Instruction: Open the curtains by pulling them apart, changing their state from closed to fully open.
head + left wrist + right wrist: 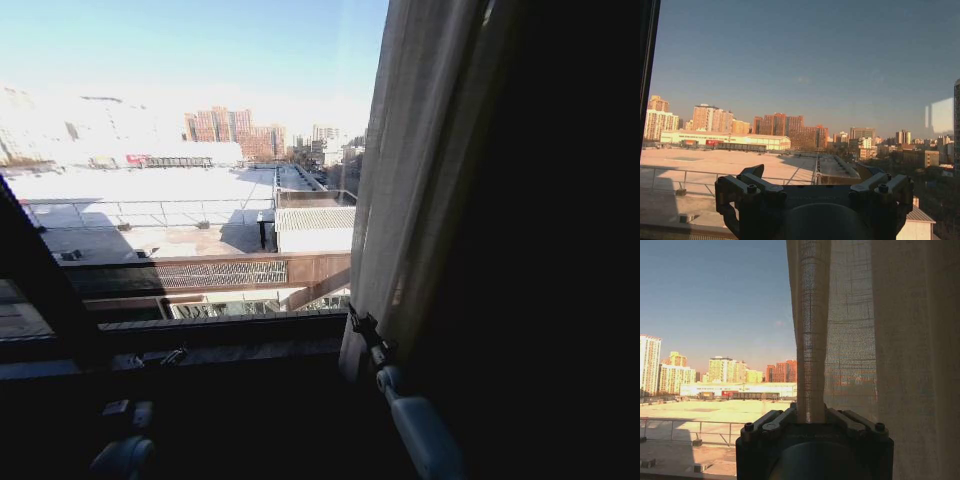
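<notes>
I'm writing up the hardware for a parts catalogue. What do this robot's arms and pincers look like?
The right arm has a smooth, rounded, pale grey-white shell narrowing to a dark wrist joint. The right pincer is black, with flat linked bars fixed by round bolts on a blocky body. The left pincer has the same black build: bolted bars, a rounded housing below. The left arm looks pale grey in shadow.

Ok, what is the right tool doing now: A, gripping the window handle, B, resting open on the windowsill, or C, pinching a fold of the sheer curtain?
C: in the right wrist view, the right tool is shut on a gathered fold of the sheer curtain.
</notes>
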`<state>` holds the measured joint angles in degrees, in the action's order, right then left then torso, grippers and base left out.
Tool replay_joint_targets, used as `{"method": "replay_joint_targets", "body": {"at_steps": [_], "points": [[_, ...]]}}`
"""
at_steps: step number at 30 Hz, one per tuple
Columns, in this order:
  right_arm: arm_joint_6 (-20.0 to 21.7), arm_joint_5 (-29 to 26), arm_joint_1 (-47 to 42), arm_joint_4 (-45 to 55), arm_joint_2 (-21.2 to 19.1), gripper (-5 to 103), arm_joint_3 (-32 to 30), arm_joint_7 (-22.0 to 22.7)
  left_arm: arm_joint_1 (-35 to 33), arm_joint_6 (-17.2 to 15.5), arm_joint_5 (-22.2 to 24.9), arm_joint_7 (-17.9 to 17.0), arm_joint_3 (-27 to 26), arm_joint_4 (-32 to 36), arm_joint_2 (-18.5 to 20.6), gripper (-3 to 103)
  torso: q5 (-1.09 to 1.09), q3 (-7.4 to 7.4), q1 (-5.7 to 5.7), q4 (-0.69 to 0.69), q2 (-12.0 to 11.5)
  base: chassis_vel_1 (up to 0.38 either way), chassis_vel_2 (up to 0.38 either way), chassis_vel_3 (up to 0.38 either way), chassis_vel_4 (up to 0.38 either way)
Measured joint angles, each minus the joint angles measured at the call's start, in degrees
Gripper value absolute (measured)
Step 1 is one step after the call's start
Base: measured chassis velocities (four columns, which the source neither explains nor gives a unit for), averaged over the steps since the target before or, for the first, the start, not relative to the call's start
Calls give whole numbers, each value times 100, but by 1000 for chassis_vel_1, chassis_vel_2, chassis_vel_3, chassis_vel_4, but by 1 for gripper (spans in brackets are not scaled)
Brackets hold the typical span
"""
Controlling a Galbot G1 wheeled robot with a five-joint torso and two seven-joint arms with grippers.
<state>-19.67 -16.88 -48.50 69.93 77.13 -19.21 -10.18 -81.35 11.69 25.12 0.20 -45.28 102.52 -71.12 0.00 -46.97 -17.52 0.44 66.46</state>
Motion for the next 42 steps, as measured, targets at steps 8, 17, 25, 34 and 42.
{"method": "replay_joint_targets", "body": {"at_steps": [8, 17, 25, 34, 42], "points": [[-34, -92, -89, 29, -28, 1, -107, -150, 0, 0, 0, 0, 0, 0, 0, 100, 0, 0, 0, 1, 0, 0, 0, 0, 0], [1, -245, -138, 54, -97, 0, -209, -280, 0, 0, 0, 0, 0, 0, 0, 100, 0, 0, 0, 1, 0, 0, 0, 0, 0], [19, -314, -140, 61, -109, 0, -230, -318, 0, 0, 0, 0, 0, 0, 0, 100, 0, 0, 0, 0, 1, -68, -69, 60, 71], [9, -375, -145, 64, -155, 0, -282, -344, 0, 0, 0, 0, 0, 0, 0, 100, 0, 0, 0, 1, 0, -222, -210, 226, 215], [-183, -449, -139, 55, -157, 0, -279, -351, -1, 0, 0, 1, 3, 0, -1, 100, 0, 0, 0, 3, 0, -241, -262, 255, 250]]}}
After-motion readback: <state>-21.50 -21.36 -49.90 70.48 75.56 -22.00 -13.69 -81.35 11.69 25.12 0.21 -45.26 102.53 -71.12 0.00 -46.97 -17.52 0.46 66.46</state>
